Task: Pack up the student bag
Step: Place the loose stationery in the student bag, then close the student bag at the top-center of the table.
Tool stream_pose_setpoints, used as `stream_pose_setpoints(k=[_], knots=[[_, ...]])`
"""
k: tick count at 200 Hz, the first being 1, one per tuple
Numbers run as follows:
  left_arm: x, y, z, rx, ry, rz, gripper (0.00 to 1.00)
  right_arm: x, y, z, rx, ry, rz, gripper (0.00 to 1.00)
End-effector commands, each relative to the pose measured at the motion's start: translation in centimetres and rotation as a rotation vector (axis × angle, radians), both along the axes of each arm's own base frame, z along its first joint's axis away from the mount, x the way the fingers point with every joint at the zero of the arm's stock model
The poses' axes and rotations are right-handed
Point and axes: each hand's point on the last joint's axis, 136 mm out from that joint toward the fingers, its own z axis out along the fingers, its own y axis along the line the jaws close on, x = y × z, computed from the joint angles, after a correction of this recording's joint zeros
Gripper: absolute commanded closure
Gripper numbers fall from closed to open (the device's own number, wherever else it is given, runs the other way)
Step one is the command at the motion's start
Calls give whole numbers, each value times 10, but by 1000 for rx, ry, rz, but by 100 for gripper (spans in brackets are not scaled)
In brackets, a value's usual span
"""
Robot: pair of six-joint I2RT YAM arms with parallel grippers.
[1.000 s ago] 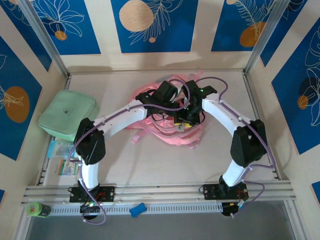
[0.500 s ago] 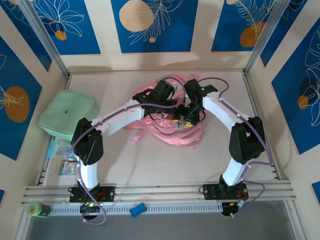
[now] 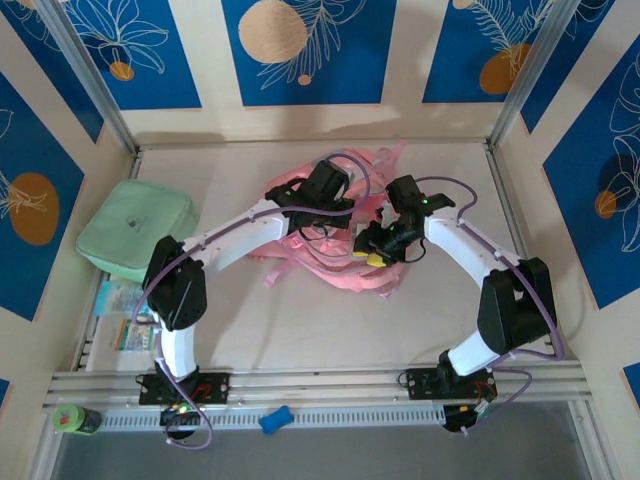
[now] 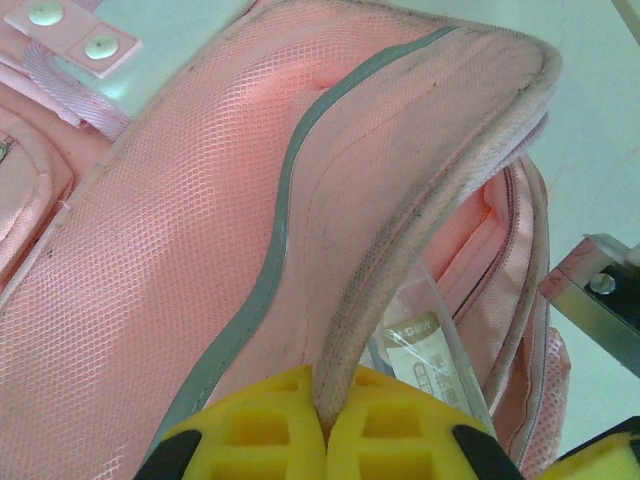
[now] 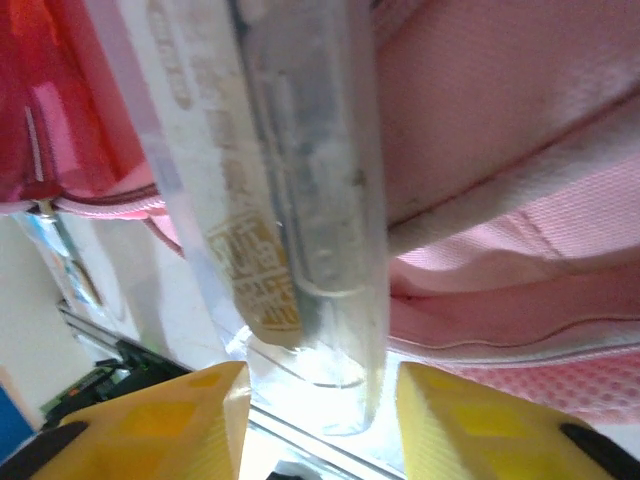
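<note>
The pink student bag (image 3: 345, 262) lies crumpled mid-table with its straps spread out. My left gripper (image 3: 347, 222) is over its top. In the left wrist view that gripper (image 4: 328, 420) is shut on the padded rim of the bag's mesh panel (image 4: 200, 250) and holds it up off the opening. A clear plastic packet (image 4: 430, 350) with a printed label pokes out of that opening. My right gripper (image 3: 374, 257) is at the bag's right side. Its yellow fingers (image 5: 320, 400) stand apart, with the near end of the clear packet (image 5: 290, 200) between them and pink bag fabric (image 5: 500, 150) behind.
A mint green soft case (image 3: 135, 232) rests at the left wall, with flat printed packets (image 3: 122, 315) in front of it. On the front rail lie a green roll (image 3: 75, 418) and a small blue object (image 3: 273, 420). Metal posts frame the back corners.
The right gripper has turned a little but is still at the bag's right side. The left arm still holds the rim.
</note>
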Motion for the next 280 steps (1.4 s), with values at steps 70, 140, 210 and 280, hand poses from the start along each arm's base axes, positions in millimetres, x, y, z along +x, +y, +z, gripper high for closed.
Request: stream_pose_setpoints(k=[70, 140, 210, 280], knots=[[1, -10, 48, -145, -60, -23, 100, 79, 6, 21, 107, -158, -208, 79], [5, -14, 49, -176, -59, -5, 100, 91, 46, 10, 149, -227, -241, 75], [5, -8, 53, -163, -75, 2, 100, 72, 9, 14, 111, -234, -319, 68], [5, -9, 56, -176, -71, -3, 100, 73, 16, -17, 44, -114, -353, 97]])
